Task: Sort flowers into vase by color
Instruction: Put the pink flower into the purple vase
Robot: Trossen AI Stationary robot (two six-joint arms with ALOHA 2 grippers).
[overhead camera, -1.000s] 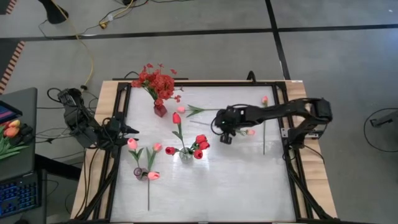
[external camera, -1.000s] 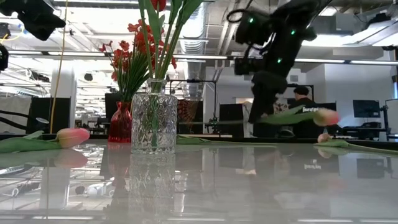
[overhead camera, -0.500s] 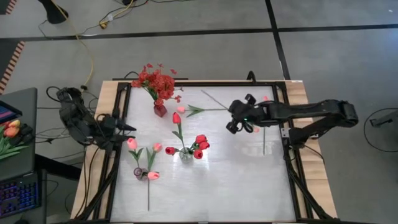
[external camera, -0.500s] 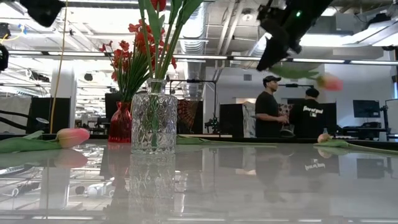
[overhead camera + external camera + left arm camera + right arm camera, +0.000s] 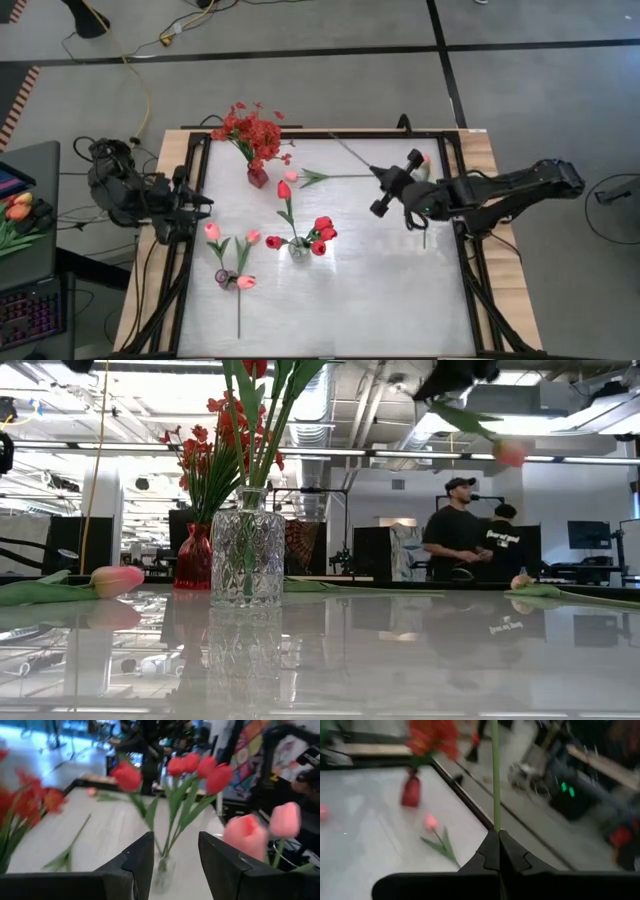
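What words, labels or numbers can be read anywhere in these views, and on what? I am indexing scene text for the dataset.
No text can be read for certain.
Pale print on the dark shirt of a person in the room behind the table: too blurred to read.
Screen beside the table: too small to read.
Vases and flowers: no labels visible.

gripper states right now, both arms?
Left gripper: open, empty, at the table's left edge.
Right gripper: shut on a pink tulip's stem, lifted above the table.
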